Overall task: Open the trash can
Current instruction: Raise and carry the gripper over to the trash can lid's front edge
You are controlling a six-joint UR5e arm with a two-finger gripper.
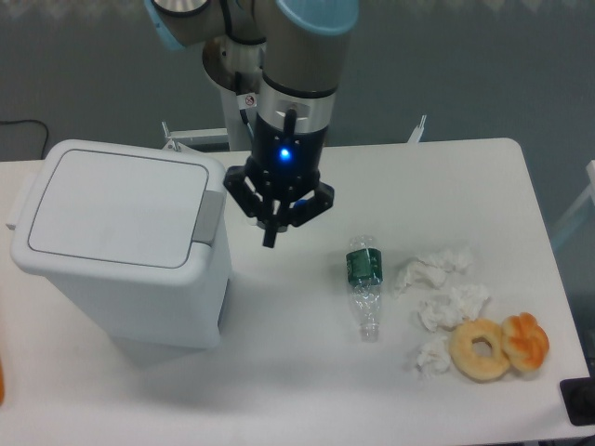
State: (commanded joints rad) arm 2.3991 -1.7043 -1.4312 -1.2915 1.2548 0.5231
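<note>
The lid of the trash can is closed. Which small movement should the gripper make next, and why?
Probably a short move further toward the grey push tab on the trash can, then down onto it. The gripper, fingers together, hangs just beside that tab without touching it, and the lid lies flat.

No legible text or labels

A lab; robot arm's pedestal beside a white table.
</note>
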